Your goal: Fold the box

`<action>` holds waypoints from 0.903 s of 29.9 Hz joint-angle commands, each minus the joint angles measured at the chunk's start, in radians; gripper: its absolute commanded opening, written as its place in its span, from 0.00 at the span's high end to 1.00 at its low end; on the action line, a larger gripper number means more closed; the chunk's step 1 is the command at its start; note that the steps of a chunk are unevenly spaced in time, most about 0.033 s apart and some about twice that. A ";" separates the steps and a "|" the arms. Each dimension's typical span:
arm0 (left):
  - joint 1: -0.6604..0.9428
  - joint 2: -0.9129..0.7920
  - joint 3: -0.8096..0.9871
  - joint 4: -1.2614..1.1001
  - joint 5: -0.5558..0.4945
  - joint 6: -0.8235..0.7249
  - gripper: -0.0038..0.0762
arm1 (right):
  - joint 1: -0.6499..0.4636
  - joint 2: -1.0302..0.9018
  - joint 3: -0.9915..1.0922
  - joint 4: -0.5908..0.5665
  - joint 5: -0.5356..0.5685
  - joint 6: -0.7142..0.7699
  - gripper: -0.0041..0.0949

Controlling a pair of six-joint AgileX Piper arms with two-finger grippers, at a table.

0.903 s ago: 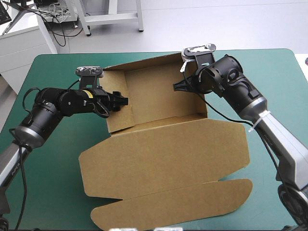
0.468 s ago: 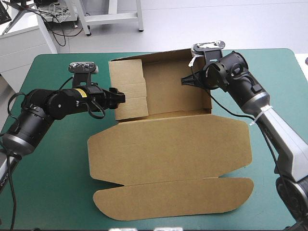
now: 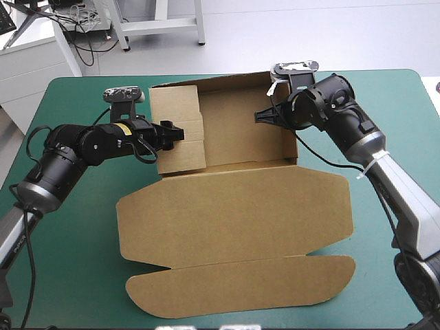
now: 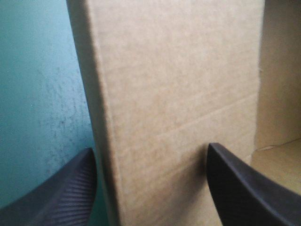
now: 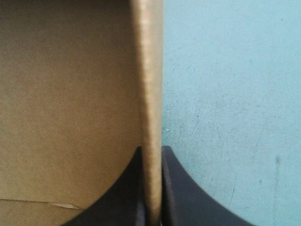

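**Left wall may spring back out**

The box (image 3: 227,137) sits mid-table (image 3: 75,261), its walls at the far side and its lid (image 3: 234,213) flat toward me. The left wall (image 3: 180,141) leans inward, half folded, and the right wall (image 5: 149,94) stands upright. My right gripper (image 3: 260,117) pinches that right wall tight. My left gripper (image 4: 150,148) is spread wide astride the left wall, gripping nothing. I judge that wall could flop outward, or the light box could skid if I push unevenly.
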 commanded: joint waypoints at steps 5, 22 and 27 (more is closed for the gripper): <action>-0.006 0.015 -0.035 -0.014 -0.078 -0.010 0.36 | -0.005 -0.046 -0.030 -0.002 -0.066 -0.012 0.97; -0.006 0.076 -0.121 0.007 0.019 0.070 0.96 | -0.005 -0.046 -0.030 0.039 -0.034 -0.029 0.97; -0.006 0.173 -0.265 0.039 0.144 0.070 0.96 | -0.005 -0.046 -0.030 0.008 0.020 -0.031 0.97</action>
